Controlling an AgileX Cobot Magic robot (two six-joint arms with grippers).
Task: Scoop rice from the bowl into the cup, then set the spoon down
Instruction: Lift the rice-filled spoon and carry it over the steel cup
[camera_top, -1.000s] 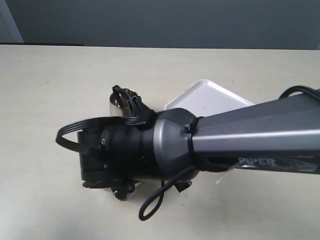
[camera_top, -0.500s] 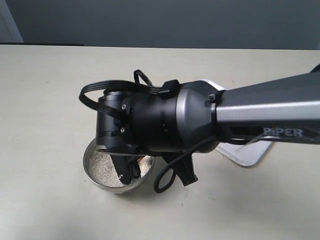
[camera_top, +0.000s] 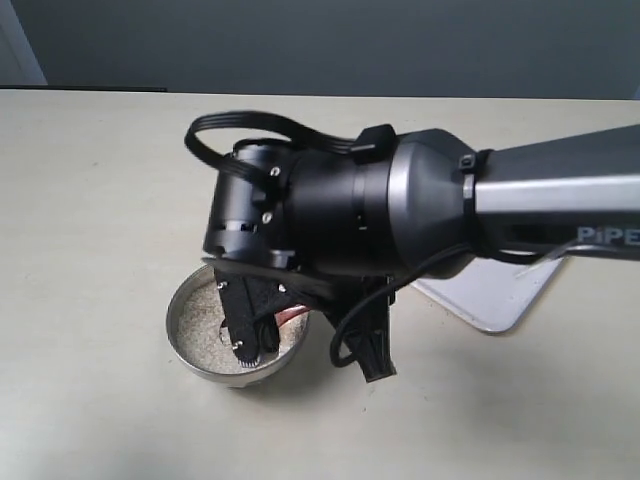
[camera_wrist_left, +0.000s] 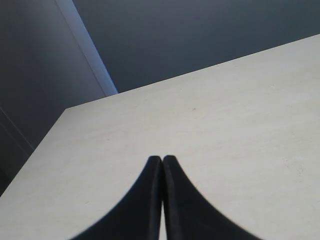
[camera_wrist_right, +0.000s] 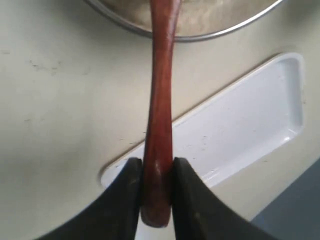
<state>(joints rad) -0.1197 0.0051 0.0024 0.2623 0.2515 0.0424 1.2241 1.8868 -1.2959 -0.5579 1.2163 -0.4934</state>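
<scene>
1. Rice (camera_top: 205, 325) lies in the bowl (camera_top: 172, 330), which sits on the surface (camera_wrist_left: 225, 110) under the right arm.
2. The spoon (camera_wrist_right: 161, 100) is clamped by the end of its handle in the right end effector (camera_wrist_right: 157, 166). The handle runs out over the bowl's rim. Its head is hidden, so I cannot tell whether it carries grains.
3. The cup shows in no view, so how much rice it holds cannot be judged.
4. The left end effector (camera_wrist_left: 162, 160) has its fingers pressed together on nothing, over bare surface.
5. The task appears to be at the scooping step. What seems left is carrying the rice to the cup, pouring it in, and setting the spoon down, perhaps on the white tray (camera_wrist_right: 250, 115) near the bowl.
</scene>
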